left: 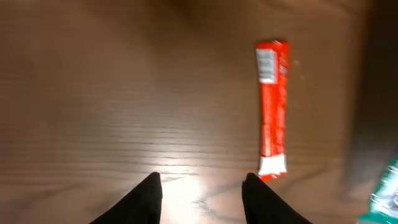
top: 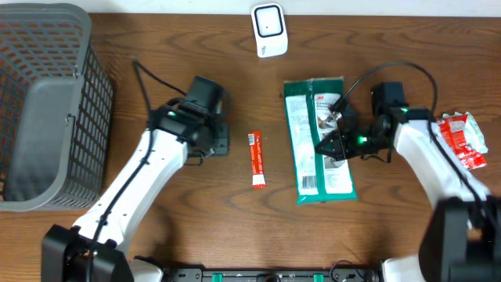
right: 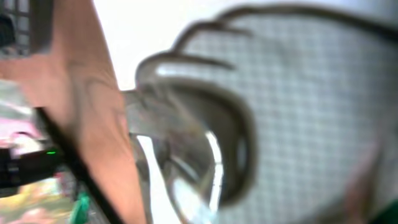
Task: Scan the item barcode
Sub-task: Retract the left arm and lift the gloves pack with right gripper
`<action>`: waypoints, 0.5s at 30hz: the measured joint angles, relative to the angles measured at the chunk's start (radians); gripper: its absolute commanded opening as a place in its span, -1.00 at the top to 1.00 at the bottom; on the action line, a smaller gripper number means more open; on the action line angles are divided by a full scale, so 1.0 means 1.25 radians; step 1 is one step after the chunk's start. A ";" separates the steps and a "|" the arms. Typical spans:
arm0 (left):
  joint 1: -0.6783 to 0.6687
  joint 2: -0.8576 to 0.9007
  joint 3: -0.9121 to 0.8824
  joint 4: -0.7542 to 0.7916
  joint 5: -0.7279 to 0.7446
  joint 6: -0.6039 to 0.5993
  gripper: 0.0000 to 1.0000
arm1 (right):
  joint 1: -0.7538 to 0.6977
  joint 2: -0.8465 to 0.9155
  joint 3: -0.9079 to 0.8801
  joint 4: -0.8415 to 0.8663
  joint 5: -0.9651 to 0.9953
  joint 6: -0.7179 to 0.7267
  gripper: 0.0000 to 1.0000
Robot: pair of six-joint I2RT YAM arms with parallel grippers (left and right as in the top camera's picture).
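— Starting nearest: what of the left tool (left: 202, 182)?

— Parted partway, gripping nothing. Just to its right, a thin red foil stick sachet (left: 272, 109), laid flat on the dark wood-grain counter (top: 235, 227) with long axis near-to-far, pale label patch at the far end.

— And across, at the right tool (top: 333, 146)?

— Pinched fully closed, at a green plastic pack (top: 301, 149), lengthwise the same way. Cannot tell whether gripping the film or merely pressing on it; wrist view too blurred.

— Closer arm for each?

— Left for the stick, right for the pack, judging by position. Probably a lift toward the small white rounded box (top: 268, 30) with a dark window at the far edge, well apart from both; likely the scanner.

— Surface and surroundings?

— Smooth, with glare near the left fingers. Far left, a grey plastic mesh basket (top: 98, 86); far right, a crumpled red-and-white packet (top: 462, 139). Beyond, only a pale strip; nothing more of the room.
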 measured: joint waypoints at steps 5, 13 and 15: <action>0.117 -0.002 0.000 -0.013 -0.007 -0.003 0.10 | 0.030 -0.116 0.000 0.015 0.093 0.027 0.97; 0.187 -0.002 0.000 -0.028 -0.009 -0.017 -0.68 | 0.030 -0.165 0.000 0.012 0.118 0.041 0.98; 0.187 -0.002 0.000 -0.028 -0.009 -0.016 -0.68 | 0.030 -0.165 0.000 0.012 0.120 0.042 0.98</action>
